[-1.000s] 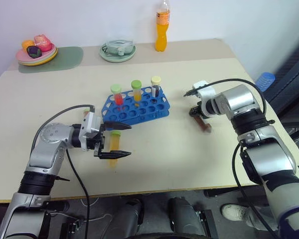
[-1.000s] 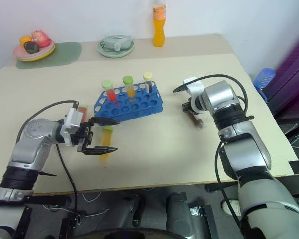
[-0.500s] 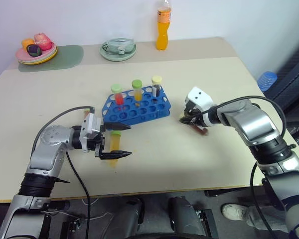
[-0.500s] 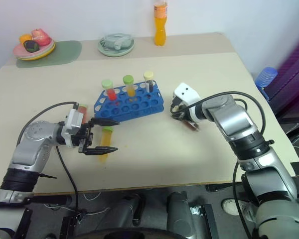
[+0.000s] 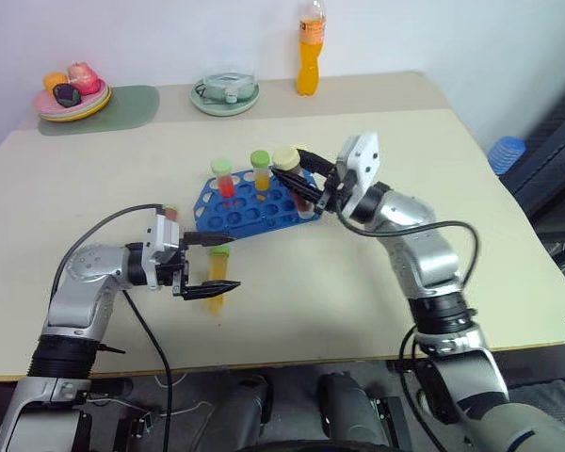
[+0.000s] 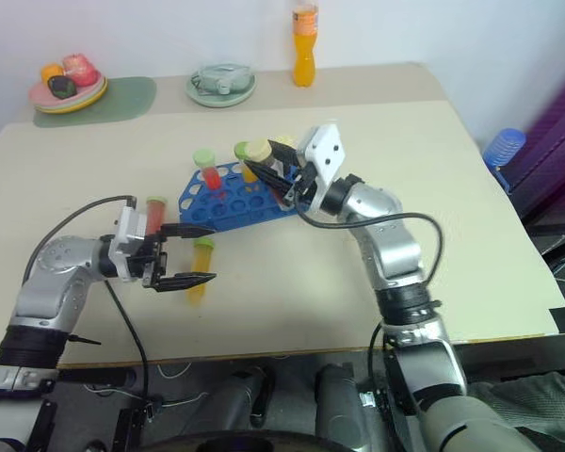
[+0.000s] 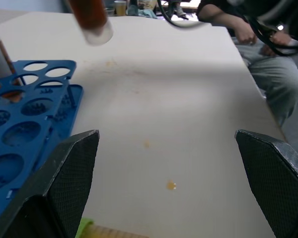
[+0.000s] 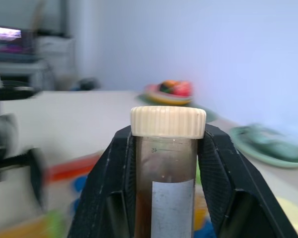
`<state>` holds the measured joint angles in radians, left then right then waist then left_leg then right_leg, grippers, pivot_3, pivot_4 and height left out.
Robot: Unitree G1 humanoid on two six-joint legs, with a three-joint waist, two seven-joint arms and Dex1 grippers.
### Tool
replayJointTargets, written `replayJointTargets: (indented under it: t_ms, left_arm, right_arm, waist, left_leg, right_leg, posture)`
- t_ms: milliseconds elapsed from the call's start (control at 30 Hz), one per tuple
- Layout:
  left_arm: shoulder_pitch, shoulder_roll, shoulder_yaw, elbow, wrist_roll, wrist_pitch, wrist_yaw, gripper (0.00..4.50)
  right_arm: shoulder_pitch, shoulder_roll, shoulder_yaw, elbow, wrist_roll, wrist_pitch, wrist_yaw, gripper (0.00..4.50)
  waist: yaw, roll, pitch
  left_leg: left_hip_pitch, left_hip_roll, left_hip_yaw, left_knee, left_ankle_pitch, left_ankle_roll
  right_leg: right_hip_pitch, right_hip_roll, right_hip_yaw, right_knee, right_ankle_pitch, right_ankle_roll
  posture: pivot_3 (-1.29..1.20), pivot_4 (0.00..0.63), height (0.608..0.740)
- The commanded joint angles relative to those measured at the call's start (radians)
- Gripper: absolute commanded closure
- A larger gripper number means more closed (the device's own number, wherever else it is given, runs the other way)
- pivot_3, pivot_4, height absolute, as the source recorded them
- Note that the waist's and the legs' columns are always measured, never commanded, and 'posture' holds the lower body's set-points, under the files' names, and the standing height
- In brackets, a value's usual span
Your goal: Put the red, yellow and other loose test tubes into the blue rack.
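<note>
Nearest above the beige surface (image 5: pixel 292 282), the left end effector (image 5: pixel 215 263) is hovering spread wide over a yellow-filled, green-capped tube (image 5: pixel 213 281). Beyond, the right end effector (image 5: pixel 313 185) is gripping a brown, cream-capped tube (image 5: pixel 296 179) above the blue plastic rack (image 5: pixel 254 202), where tubes are standing already; two left.
</note>
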<state>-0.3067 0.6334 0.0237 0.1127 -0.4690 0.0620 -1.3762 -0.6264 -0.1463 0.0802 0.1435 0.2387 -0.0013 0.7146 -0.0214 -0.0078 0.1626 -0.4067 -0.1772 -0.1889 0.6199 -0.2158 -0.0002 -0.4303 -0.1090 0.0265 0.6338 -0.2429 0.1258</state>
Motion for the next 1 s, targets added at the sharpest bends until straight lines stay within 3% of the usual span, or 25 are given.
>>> replayJointTargets:
  t_ms: [33, 200, 433, 1000]
  left_arm:
    - [0.015, -0.005, 0.026, -0.021, -0.016, -0.010, 0.015, 0.00]
    - [0.022, -0.011, 0.037, -0.023, -0.016, -0.017, 0.042, 0.00]
    - [0.062, -0.018, 0.042, -0.067, -0.023, -0.013, 0.083, 0.00]
    - [0.104, -0.001, 0.054, -0.127, -0.034, 0.015, 0.118, 0.00]
  right_arm:
    - [-0.055, 0.067, -0.023, 0.143, -0.050, -0.249, -0.078, 3.34]
    - [-0.115, 0.144, -0.069, 0.353, -0.041, -0.413, -0.146, 3.34]
    - [-0.128, 0.153, -0.092, 0.507, -0.052, -0.525, -0.161, 3.34]
    - [-0.171, 0.161, -0.127, 0.777, -0.059, -0.628, -0.145, 3.34]
  waist:
    - [-0.001, 0.000, 0.000]
    - [0.001, 0.000, 0.000]
    - [0.000, 0.001, 0.000]
    - [-0.023, 0.001, 0.000]
  left_leg:
    - [0.000, 0.000, 0.000, 0.000, 0.000, 0.000]
    - [0.000, 0.001, -0.001, -0.001, 0.001, -0.002]
    - [0.003, 0.001, -0.001, -0.005, 0.002, -0.003]
    - [0.012, 0.006, 0.000, -0.010, 0.003, -0.006]
  right_leg:
    - [0.000, 0.000, 0.000, 0.000, 0.000, 0.000]
    - [0.000, 0.002, 0.001, 0.001, 0.000, -0.001]
    - [0.000, 0.003, 0.002, 0.001, 0.000, -0.001]
    - [0.005, 0.008, 0.005, 0.001, 0.001, -0.004]
  posture:
    - [0.00, 0.150, 0.740]
    - [0.00, 0.150, 0.740]
    - [0.00, 0.150, 0.740]
    - [0.00, 0.150, 0.740]
